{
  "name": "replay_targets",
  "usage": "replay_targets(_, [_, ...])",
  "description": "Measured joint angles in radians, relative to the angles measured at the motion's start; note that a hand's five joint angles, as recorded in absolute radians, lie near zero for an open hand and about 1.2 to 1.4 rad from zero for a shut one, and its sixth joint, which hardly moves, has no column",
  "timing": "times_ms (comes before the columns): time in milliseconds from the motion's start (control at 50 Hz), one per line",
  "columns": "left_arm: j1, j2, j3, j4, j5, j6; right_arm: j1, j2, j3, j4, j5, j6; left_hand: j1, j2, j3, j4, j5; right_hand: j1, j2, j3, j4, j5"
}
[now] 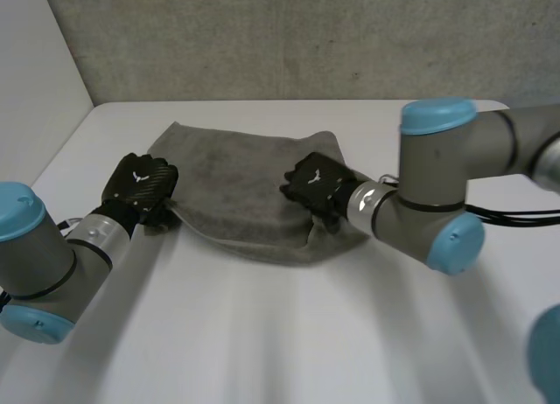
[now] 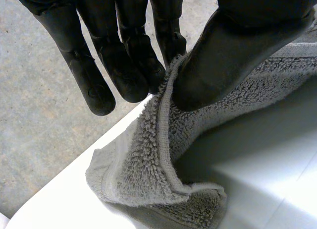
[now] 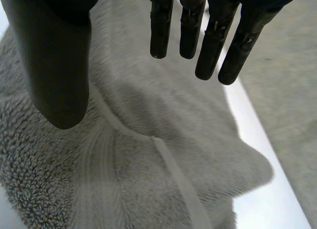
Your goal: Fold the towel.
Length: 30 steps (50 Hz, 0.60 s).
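Table (image 1: 262,334): standing white in front of a grey wall (image 1: 289,37), carrying the towel on its far half.

Towel (image 1: 236,181): lying grey and rumpled across the middle of the table's far half, spreading between the two hands. Far-left corner lying flat, near edge sagging in a curve toward the near side, right end bunching into a raised fold just near of the right hand.

Right arm (image 1: 437,159): reaching in from the right, ending over the towel's right part.

Left arm (image 1: 44,264): reaching in from the near left, ending at the towel's left edge.

Right hand (image 1: 322,184): hovering palm-down over the right part of the towel, near its right edge. Thumb (image 3: 57,65) and fingers (image 3: 213,45) stretching out straight and spread apart, gripping nothing. Contact with the pile not being clear enough to tell.

Left hand (image 1: 138,185): sitting at the towel's left edge, gripping it. Thumb (image 2: 223,50) pressing the cloth against the fingers (image 2: 126,70), pinching the edge between them.

Hem (image 2: 162,135): rising from the table up into the left hand's pinch, the cloth below it folding over itself in a loose heap.

Band (image 3: 173,174): running as a flat woven stripe through the looped pile beneath the right hand's palm.
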Motion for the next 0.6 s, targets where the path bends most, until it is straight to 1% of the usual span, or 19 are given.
replay_targets(120, [0.004,0.003,-0.003,0.000,0.000,0.000,0.028,0.141,-0.180,0.135,0.003,-0.124,0.000,0.000,0.000,0.000,0.000,0.038,0.047,0.039,0.041,0.033])
replay_targets(200, [0.006,0.005,-0.005,0.000,0.000,0.000,0.031,0.176,-0.231,0.177,0.003,-0.155,0.000,0.000,0.000,0.000,0.000,0.120,0.138,0.125,0.125,0.118])
replay_targets(240, [0.006,0.005,-0.005,0.000,0.000,0.000,0.030,0.181,-0.240,0.185,0.003,-0.160,0.000,0.000,0.000,0.000,0.000,0.156,0.175,0.164,0.165,0.151])
replay_targets(320, [0.007,0.004,-0.004,0.000,0.000,0.000,0.024,0.174,-0.236,0.191,0.002,-0.160,0.000,0.000,0.000,0.000,0.000,0.345,0.365,0.347,0.352,0.334])
replay_targets(360, [0.007,0.004,-0.004,0.000,0.000,0.000,0.021,0.170,-0.228,0.192,0.001,-0.159,0.000,0.000,0.000,0.000,0.000,0.375,0.395,0.374,0.379,0.361])
replay_targets(600, [0.015,0.003,0.003,0.001,-0.003,0.001,-0.006,0.120,-0.146,0.218,-0.001,-0.175,0.000,0.000,0.000,0.000,0.000,0.395,0.411,0.394,0.397,0.383])
